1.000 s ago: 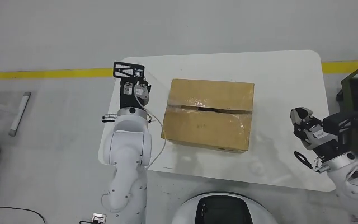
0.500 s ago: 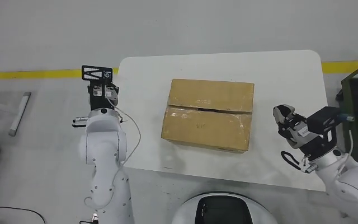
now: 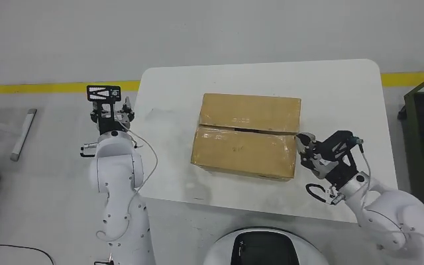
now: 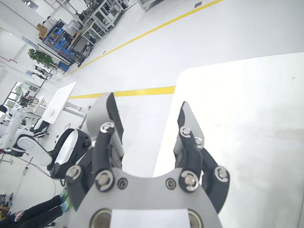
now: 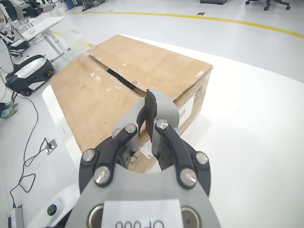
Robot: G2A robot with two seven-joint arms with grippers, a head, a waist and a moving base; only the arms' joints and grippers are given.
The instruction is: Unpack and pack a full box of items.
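White table [image 3: 331, 86], closed cardboard box [image 3: 246, 136], right claw [image 3: 307, 144] beside it

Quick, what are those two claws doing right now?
Left gripper: open, holding nothing.
Right gripper: shut, holding nothing, beside the cardboard box.

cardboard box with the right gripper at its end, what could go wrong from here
1. The right gripper is shut at the end of the cardboard box, by the flap seam. The open left gripper hangs off the table, away from the box, so a push may slide the unbraced box.
2. Glossy clear tape crosses the seam; the fingertips may skid on it or tear the cardboard.
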